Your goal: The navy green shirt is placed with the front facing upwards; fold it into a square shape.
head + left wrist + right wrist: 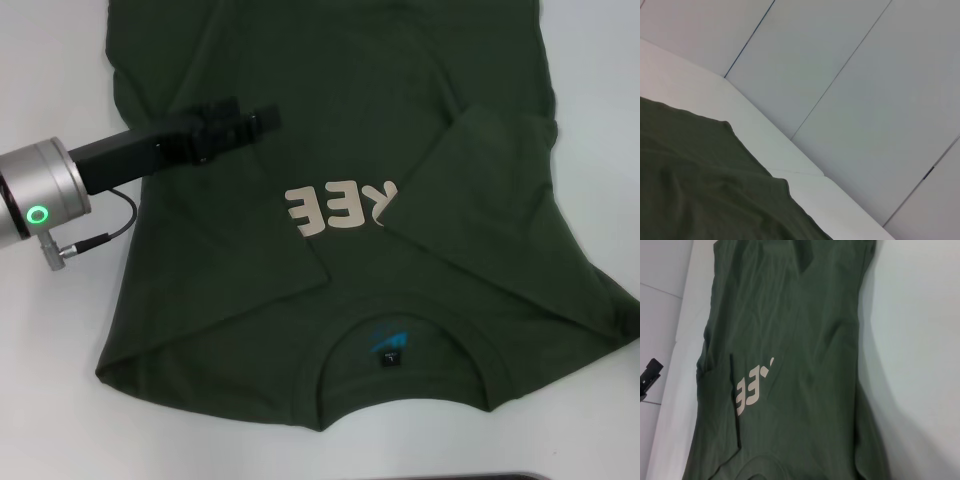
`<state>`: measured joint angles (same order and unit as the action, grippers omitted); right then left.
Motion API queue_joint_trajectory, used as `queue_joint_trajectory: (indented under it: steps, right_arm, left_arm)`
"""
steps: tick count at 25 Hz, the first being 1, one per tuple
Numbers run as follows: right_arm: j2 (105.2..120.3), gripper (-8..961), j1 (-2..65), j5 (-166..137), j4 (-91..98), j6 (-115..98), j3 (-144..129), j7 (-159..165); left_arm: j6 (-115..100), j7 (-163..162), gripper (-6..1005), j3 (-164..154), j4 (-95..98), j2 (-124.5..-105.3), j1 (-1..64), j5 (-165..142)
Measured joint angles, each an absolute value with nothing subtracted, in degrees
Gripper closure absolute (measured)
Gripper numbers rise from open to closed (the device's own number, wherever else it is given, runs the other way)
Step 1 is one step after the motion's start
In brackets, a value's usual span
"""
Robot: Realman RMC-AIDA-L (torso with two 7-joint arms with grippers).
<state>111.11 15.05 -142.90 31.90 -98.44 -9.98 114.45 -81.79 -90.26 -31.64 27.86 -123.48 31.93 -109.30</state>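
The navy green shirt (pixel 340 200) lies front up on the white table (pixel 60 60), collar toward the robot and hem away from it, filling most of the head view. Both short sleeves appear already turned in over the chest: the one on the robot's right lies as a diagonal flap hiding the first letter of the pale print (pixel 340 208), the left one makes a crease running down to the print's other end. The cloth is dark olive, soft and slightly rumpled, with a small black-and-blue neck label (pixel 388 348) inside the round collar. So the sleeve folds look done and the lengthwise fold seems to be the step in hand. The left gripper (pixel 235 127) hangs over the shirt's left side, between sleeve and hem; whether its black fingers are apart or closed cannot be told, and it appears to hold nothing. The right gripper shows in no picture. The next move likely calls for gripping hem or collar edges and carrying one end evenly over the other.
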Motion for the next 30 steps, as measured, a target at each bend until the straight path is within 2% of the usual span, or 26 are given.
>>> queue_joint_trajectory:
  steps: [4, 7, 15, 24, 30]
  right_arm:
    - [111.09, 878, 14.56, -142.90, 31.90, -98.63, -9.17, 113.60]
    - [111.08, 877, 14.78, -142.91, 31.83, -98.65, -8.98, 113.46]
    - [111.24, 877, 15.80, -142.76, 31.42, -98.87, -8.96, 112.68]
    - [111.37, 877, 16.00, -142.52, 31.35, -98.80, -8.94, 112.18]
    - [111.53, 877, 16.00, -142.26, 31.29, -98.31, -8.87, 112.07]
  left_arm:
    - [-82.99, -90.95, 142, -31.86, 27.86, -122.93, 31.18, -109.51]
    - [-85.09, -92.95, 142, -33.19, 28.15, -121.53, 29.93, -109.62]
    - [-93.26, -103.20, 143, -34.53, 29.26, -115.87, 25.87, -112.09]
    - [-98.54, -114.32, 144, -31.45, 35.96, -114.92, 23.68, -123.52]
    - [-99.99, -119.55, 145, -27.31, 36.63, -113.13, 22.96, -129.84]
